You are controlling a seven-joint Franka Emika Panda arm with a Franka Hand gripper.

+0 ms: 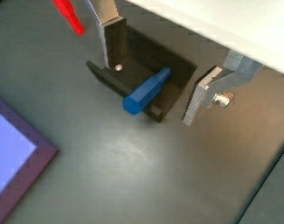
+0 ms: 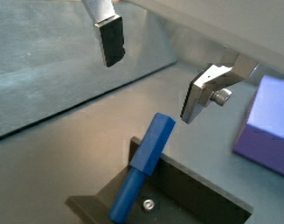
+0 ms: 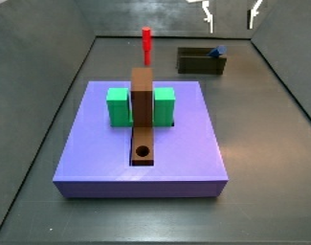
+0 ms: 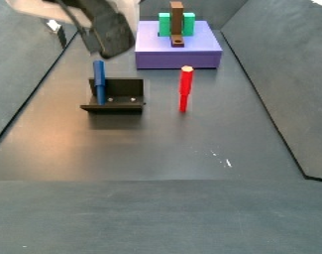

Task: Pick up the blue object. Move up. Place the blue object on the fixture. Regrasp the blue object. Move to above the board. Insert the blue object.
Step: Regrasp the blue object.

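Blue object [image 1: 147, 91] leans tilted in the dark fixture [image 1: 141, 73], one end sticking up past its edge; in a side view [image 4: 100, 80] we see it standing approx. upright at the fixture's [image 4: 116, 98] left side, w/ the red peg [image 4: 186, 89] just beside on the floor. Gripper [image 2: 155, 68] hangs above the fixture, fingers [image 2: 110, 40] spread wide w/ nothing between them, not touching the blue object. We see the board [image 3: 144, 144] well apart, carrying green blocks [image 3: 120, 106] & the brown strip [image 3: 143, 120].
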